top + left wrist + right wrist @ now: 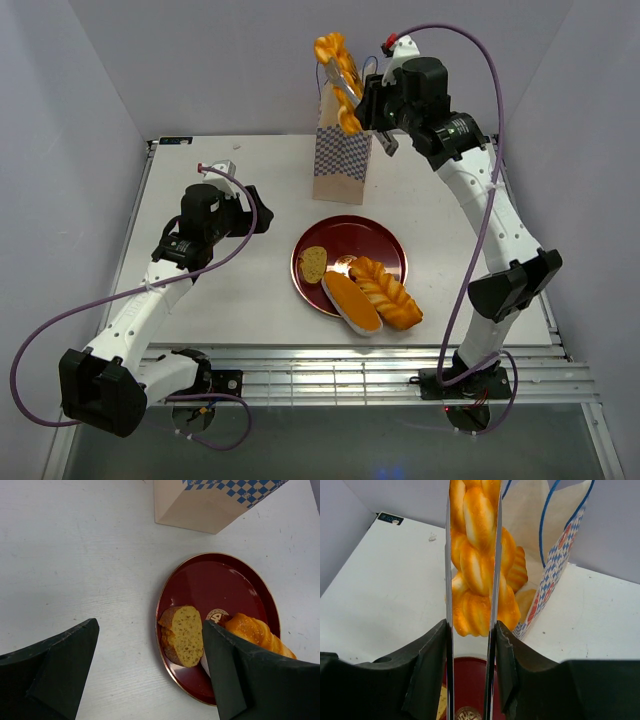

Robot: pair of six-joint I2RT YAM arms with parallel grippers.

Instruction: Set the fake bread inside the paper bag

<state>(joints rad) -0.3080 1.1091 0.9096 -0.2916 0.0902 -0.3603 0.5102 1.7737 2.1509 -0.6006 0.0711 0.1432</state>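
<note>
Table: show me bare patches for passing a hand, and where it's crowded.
Bare: the table between the left arm and the plate; between plate and right arm; and left of the paper bag. Crowded: the plate's near rim with bread pieces, and the bag mouth, where the right hand holds a braided loaf with tongs.

I see left arm [150, 290] low over the counter's left side | left gripper [149, 630] spread wide | right arm [480, 200] raised high toward the far edge | right gripper [338, 85] clamped on tongs holding braided loaf [331, 48]
</note>
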